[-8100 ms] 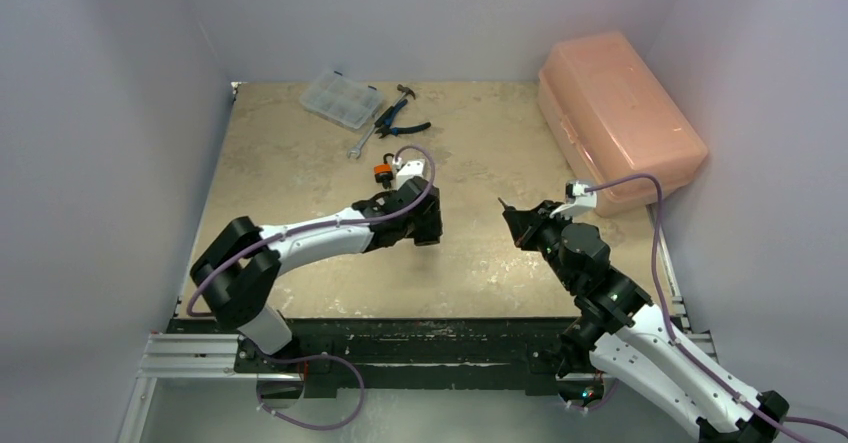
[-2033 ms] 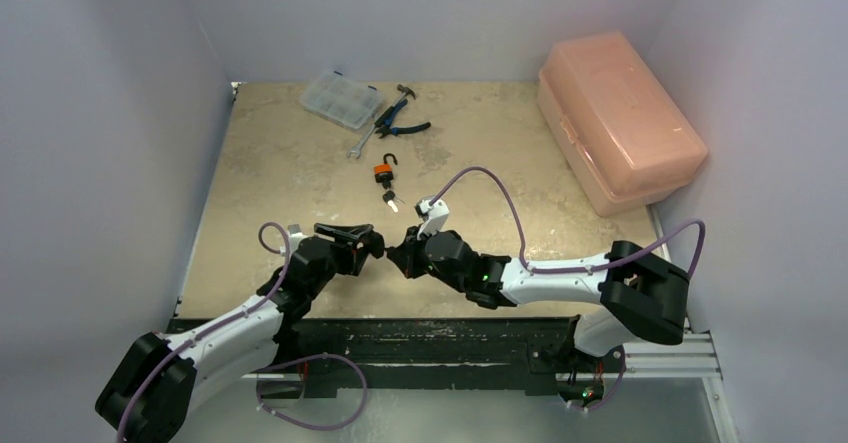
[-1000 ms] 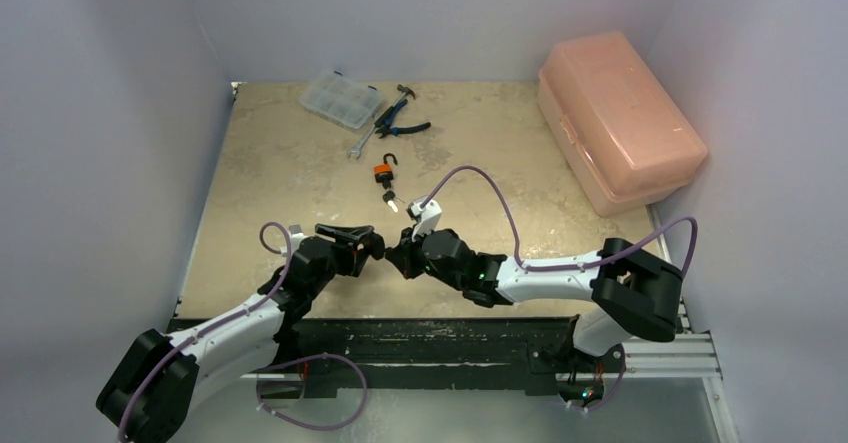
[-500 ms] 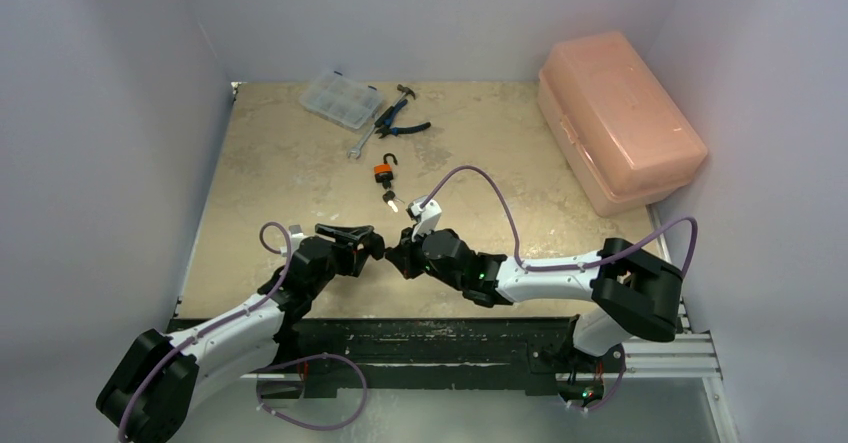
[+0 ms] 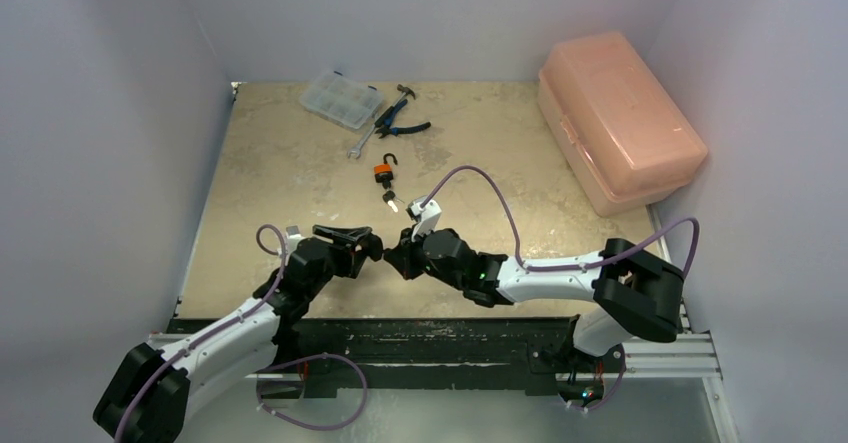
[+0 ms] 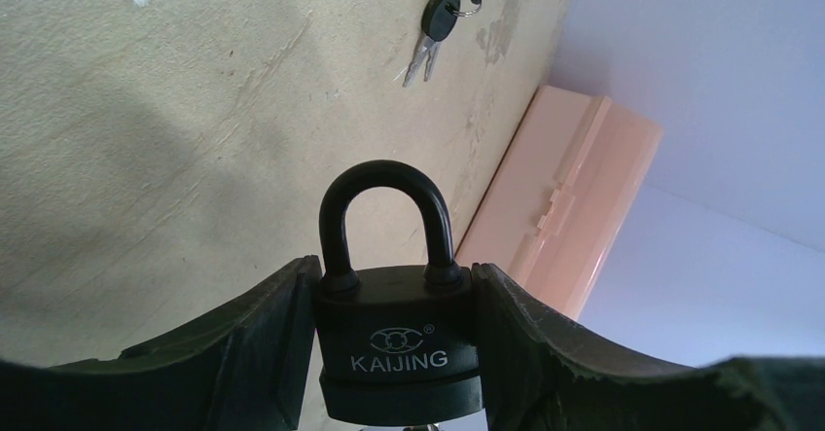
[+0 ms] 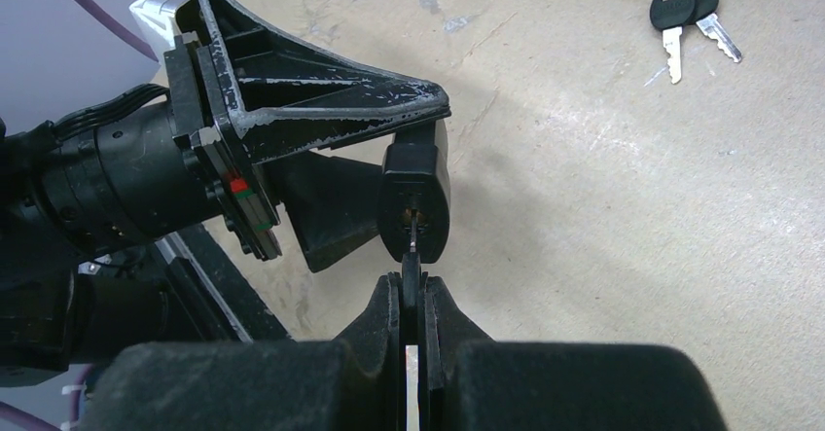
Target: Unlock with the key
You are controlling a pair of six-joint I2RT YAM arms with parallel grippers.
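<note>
Left gripper (image 5: 366, 245): closed on the black padlock (image 6: 394, 345), one finger flat against each side of the body. It reaches in from the left, low over the near middle of the table (image 5: 290, 193).

Padlock position: held at the left fingertips and apparently clear of the tabletop, right where the two grippers meet.

Padlock long axis: runs from keyhole to shackle. In the left wrist view the shackle points up in the picture, across the fingertips toward the side where the spare keys lie.

Shackle: both legs sit down in the body, so the loop is shut.

Keyhole end: the bottom face of the padlock (image 7: 415, 202) is turned toward the right gripper (image 7: 413, 305).

Right gripper: pinched narrow on the key (image 7: 412, 256), its dark head squeezed between the two fingertips. This arm comes in from the right (image 5: 398, 255).

Key direction: the blade points straight ahead from the right fingertips, in line with them, and its tip is in the keyhole. I cannot tell whether it is turned.

Spare keys (image 7: 686, 17): two on a ring, lying flat on the table beyond the grippers and well apart from them.

Orange padlock (image 5: 382, 171): lying just beyond the spare keys, shackle open.

Far edge: a clear organiser (image 5: 342, 99), pliers (image 5: 400, 118) and a wrench (image 5: 362, 143) lie together.
</note>
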